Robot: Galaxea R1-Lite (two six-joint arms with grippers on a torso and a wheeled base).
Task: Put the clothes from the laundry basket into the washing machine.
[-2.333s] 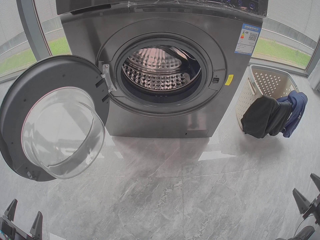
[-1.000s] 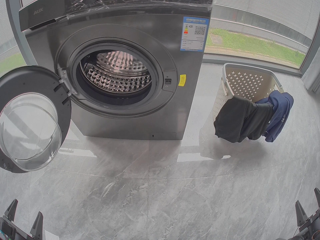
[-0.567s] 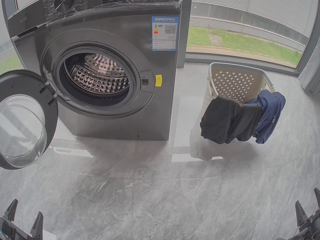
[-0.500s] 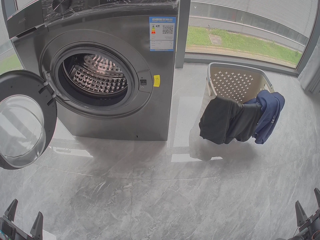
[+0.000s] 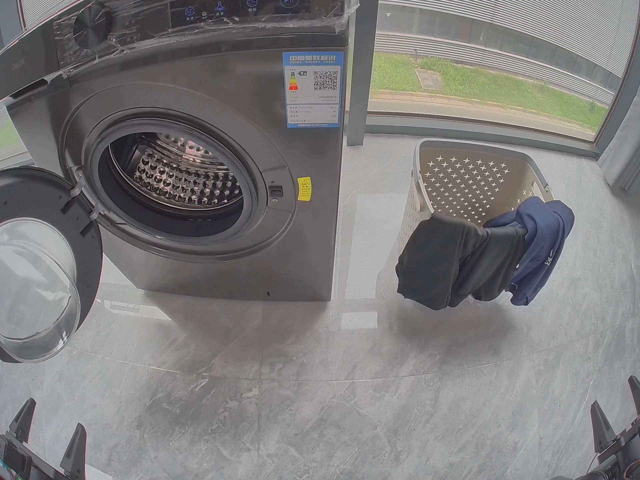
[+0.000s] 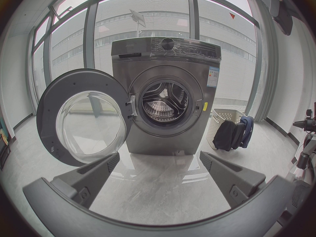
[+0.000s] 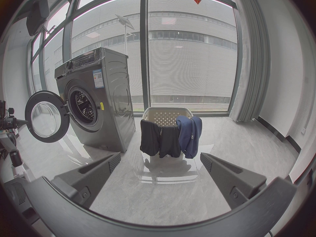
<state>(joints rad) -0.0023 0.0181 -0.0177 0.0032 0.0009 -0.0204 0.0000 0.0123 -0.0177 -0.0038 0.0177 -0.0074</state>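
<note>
Camera swings right toward laundry basket, black garment and blue garment draped over its near rim, washing machine unloaded; left gripper and right gripper wide, empty.

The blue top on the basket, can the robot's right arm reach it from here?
Probably not yet. The open right gripper sits well short of the blue top draped over the laundry basket; only bare floor lies between, nothing blocks it.

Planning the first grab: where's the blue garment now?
In the head view the blue garment hangs over the near rim of the laundry basket, right of the dark garment.
</note>
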